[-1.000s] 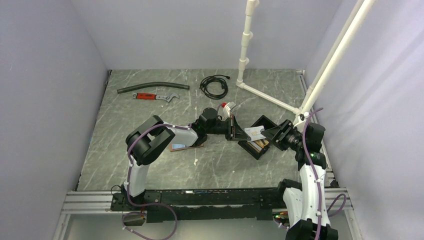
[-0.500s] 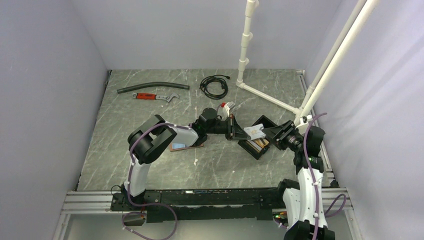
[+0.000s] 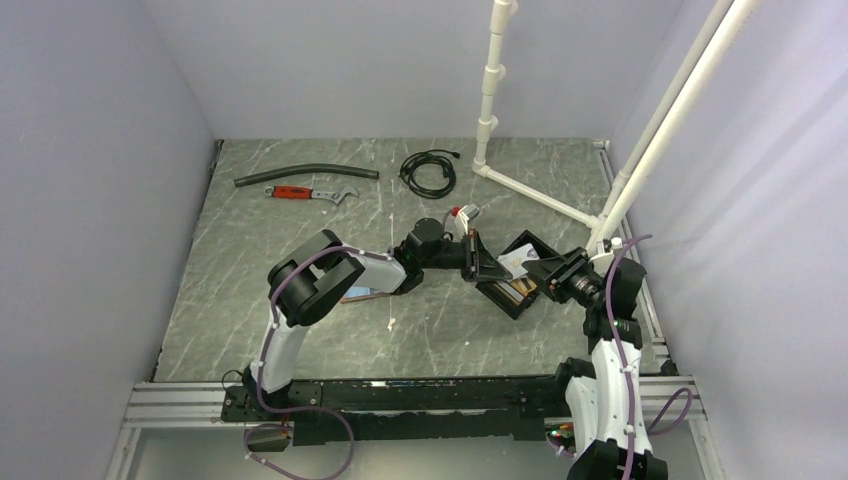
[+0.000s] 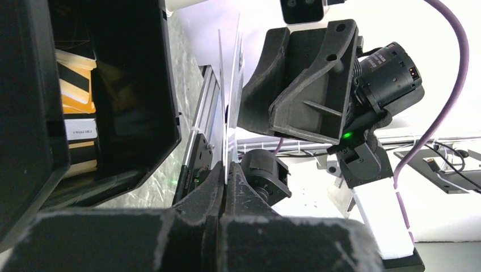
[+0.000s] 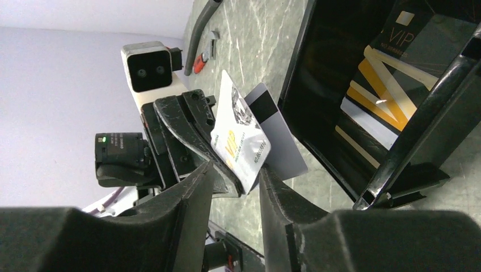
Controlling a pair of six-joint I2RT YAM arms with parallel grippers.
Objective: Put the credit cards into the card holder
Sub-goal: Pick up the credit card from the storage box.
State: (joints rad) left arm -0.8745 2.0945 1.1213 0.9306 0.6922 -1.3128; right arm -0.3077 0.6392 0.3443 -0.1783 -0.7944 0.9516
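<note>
Right of the worktop's [image 3: 240, 240] centre, black plastic card holder [image 5: 309, 68] holds gold-striped cards [image 5: 380, 96] — left gripper [image 4: 227, 173] pinches two pale cards [image 5: 241, 141], right gripper [image 5: 235, 170] half-open astride one.

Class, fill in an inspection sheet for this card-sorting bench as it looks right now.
Surface: grey veined table.
Job's things: two cards, one white, one grey, held beside the black card holder; more cards lie inside it.
Clutter: hose and red-handled wrench at the back; brown flat item partly under the left arm.
Grippers: left gripper shut on both cards; right gripper open, fingers either side of their corner.
Cables: coiled black cable at the back; purple cable along each arm.
Surroundings: pale walls, white pipe frame.
</note>
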